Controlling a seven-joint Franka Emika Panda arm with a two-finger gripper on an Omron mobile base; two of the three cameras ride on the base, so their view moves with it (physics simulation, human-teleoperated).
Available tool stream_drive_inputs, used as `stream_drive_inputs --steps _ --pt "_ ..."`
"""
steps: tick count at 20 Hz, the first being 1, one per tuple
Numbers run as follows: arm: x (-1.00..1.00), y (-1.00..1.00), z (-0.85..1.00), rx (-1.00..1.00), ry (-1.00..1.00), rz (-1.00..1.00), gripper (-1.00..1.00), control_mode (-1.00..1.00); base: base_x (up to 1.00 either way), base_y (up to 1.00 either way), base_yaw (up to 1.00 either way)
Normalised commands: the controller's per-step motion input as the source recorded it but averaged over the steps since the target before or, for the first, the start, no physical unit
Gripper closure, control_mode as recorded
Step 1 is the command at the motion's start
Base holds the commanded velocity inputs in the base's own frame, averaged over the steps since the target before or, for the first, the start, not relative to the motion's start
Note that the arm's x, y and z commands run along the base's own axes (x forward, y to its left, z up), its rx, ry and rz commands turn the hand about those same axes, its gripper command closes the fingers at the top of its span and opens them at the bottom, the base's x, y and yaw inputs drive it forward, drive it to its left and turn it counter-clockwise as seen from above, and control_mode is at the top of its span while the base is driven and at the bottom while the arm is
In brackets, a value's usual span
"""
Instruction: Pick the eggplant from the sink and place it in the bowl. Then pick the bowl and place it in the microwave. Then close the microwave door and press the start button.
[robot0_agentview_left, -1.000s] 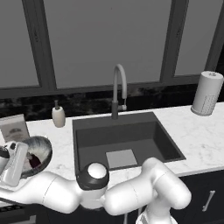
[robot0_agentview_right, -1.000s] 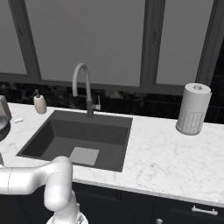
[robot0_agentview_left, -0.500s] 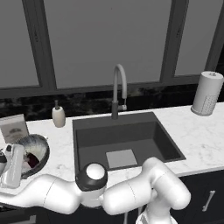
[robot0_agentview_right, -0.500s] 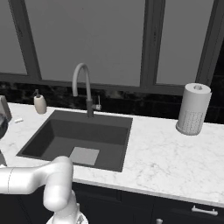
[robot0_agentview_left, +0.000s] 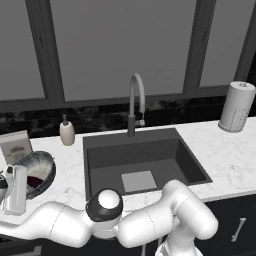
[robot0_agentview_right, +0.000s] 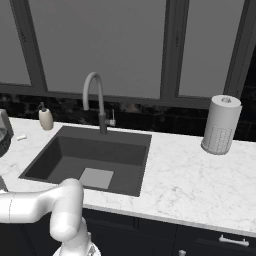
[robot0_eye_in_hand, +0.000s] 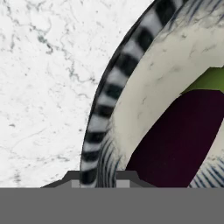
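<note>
- Currently the gripper (robot0_eye_in_hand: 98, 178) sits low at the far left of the counter (robot0_agentview_left: 220, 150), right at the rim of the bowl (robot0_agentview_left: 35, 167). In the hand view the two finger tips (robot0_eye_in_hand: 75, 183) show as small stubs at the bottom, one on each side of the ribbed rim; they are holding the rim.
- In the left base view the white hand stands upright at the near-left edge of the bowl, touching or overlapping its rim.
- The bowl's outside shows dark and pale stripes, the inside pale and speckled. It is held tilted over the white marbled counter, left of the sink (robot0_agentview_left: 145, 162).
- The eggplant (robot0_eye_in_hand: 179, 140) lies inside the bowl: a dark purple body with a green stem end toward the upper right of the hand view. In the left base view it shows as a dark patch in the bowl's hollow.
- A small framed picture (robot0_agentview_left: 16, 145) leans just behind the bowl, at the far left.
- A cream soap dispenser (robot0_agentview_left: 67, 132) stands between the bowl and the sink, near the back wall.
- The sink is a dark rectangular basin with a pale square at its bottom; the curved grey faucet (robot0_agentview_left: 136, 102) rises at its far edge.
- A paper towel roll (robot0_agentview_right: 220, 124) stands upright on the counter, well right of the sink.
- Dark-framed windows (robot0_agentview_right: 100, 45) span the back wall.
</note>
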Motion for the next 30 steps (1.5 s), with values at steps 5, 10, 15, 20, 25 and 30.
stream_drive_inputs --steps 5,10,15,20,25,30 --pt "-0.01 -0.20 0.13 0.00 0.00 0.02 1.00 -1.00 0.00 0.00 0.00" --pt "-0.31 -0.07 0.77 0.00 0.00 0.03 1.00 -1.00 0.00 0.00 0.00" --pt "-0.61 -0.06 1.00 0.04 -0.04 0.08 1.00 -1.00 0.00 0.00 0.00" --pt "-0.56 -0.59 0.93 0.18 -0.01 0.10 1.00 -1.00 0.00 0.00 0.00" --pt "-0.60 -0.96 0.70 0.22 -0.03 0.10 1.00 -1.00 0.00 0.00 0.00" --pt "-0.44 -1.00 0.42 0.17 -0.01 0.07 1.00 -1.00 0.00 0.00 0.00"
